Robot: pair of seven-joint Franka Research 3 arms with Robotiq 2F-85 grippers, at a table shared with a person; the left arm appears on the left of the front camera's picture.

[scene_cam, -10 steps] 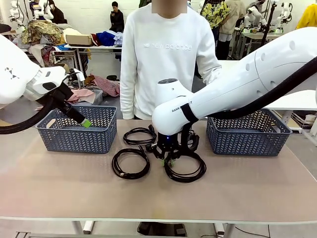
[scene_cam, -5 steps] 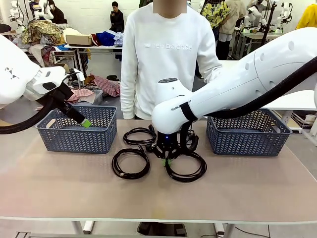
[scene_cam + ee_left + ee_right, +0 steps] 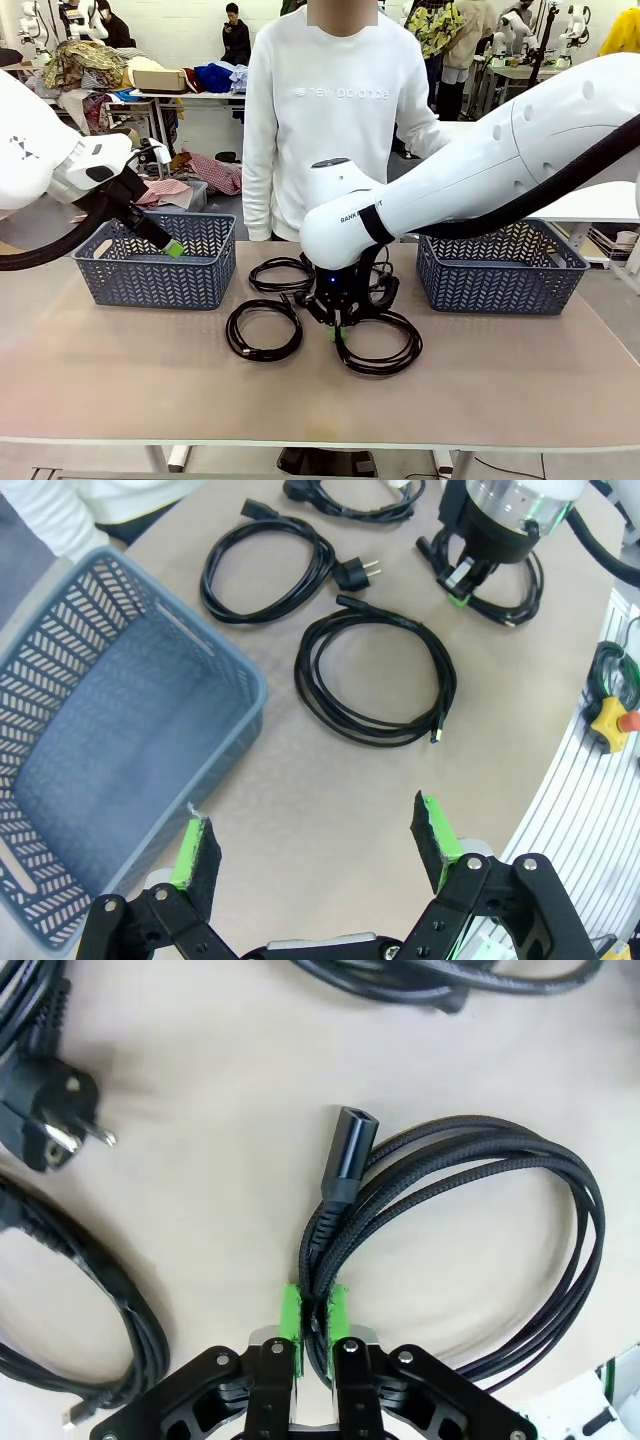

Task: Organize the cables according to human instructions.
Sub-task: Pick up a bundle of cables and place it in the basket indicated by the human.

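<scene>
Right claw (image 3: pixel 312 1332) is pressed together on a bundle of strands of the braided cable (image 3: pixel 490 1160), just behind its connector (image 3: pixel 345 1155). That coil lies on the counter (image 3: pixel 120 390), right of centre on the near side.

For the lift:
- Go straight up and slow. You're pinching only one side of the coil, so the free loops will likely hang and swing.
- Check that every strand sits between the pads before you clear the counter. From the wrist view I can't tell if all of them are caught.
- Watch the neighbours. A two-pin plug (image 3: pixel 50 1110) and another cord lie close on the left, and a snag would drag them along.
- Which basket is the person's (image 3: pixel 335 120) call. I see no pointing hand, so wait for the cue. The right basket (image 3: pixel 500 272) is the shorter trip.

Pose: your right arm reaches in from the right to mid-counter, with the wrist pointing straight down. The left claw (image 3: pixel 315 840) is spread wide and holds nothing. It hovers, tilted down, over the near side of the left basket (image 3: pixel 150 275). The other three cables (image 3: pixel 375 675) lie loose left and far of the grip.
</scene>
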